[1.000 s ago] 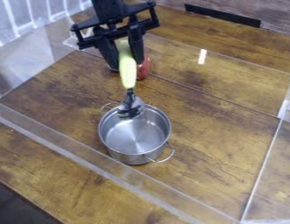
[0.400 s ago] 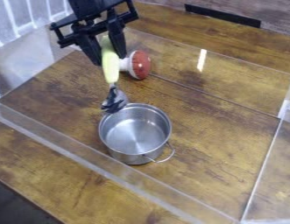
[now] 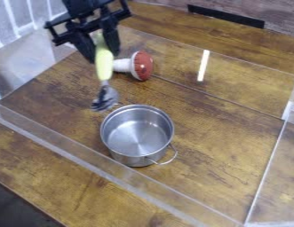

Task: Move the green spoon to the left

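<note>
Nearest to the camera, the brown wooden bench (image 3: 214, 191) spreads across the foreground, and on it sits the steel pot (image 3: 136, 134), upright and open at the top, one wire handle looping out toward the lower right of the view. And now up to the spoon (image 3: 104, 71), just past the pot and off toward the left of the view, held in the air! Its long axis runs close to vertical in the view, the yellow-green handle up at the top, the silver bowl pointing down, the whole thing leaning only slightly. That bowl, a little blurred, hangs beside the pot's far left rim as the camera sees it, outside the opening. Follow the handle upward and there are the black jaws (image 3: 99, 40), closed on its upper end, the grip itself somewhat smeared by blur. Just to the right of the handle in the view, a red-and-white toy (image 3: 135, 66) lies on its side on the bench, its red cap facing right. And at the far side, the black arm (image 3: 87, 11) reaches in from the top edge, slanting down to the spoon.
</note>
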`<control>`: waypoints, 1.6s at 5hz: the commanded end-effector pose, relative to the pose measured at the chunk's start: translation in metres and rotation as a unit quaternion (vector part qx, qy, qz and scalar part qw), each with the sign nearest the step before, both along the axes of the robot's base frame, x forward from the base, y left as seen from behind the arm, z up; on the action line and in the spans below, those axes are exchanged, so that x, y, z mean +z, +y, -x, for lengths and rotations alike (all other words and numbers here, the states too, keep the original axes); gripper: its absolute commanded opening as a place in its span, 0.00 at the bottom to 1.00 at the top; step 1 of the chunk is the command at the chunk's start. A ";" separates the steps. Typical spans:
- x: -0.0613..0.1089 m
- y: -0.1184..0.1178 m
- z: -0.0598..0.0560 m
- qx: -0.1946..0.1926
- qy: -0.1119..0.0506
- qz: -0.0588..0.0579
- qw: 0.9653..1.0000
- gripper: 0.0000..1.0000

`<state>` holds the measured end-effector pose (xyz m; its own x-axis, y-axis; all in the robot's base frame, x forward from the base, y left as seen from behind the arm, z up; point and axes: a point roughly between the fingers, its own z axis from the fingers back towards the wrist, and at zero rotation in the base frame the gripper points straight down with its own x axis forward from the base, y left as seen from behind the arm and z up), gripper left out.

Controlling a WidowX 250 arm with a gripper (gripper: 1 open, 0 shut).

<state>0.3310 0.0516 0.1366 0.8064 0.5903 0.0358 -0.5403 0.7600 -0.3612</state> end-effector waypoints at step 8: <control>-0.067 0.064 0.011 -0.130 -0.002 -0.032 0.991 0.00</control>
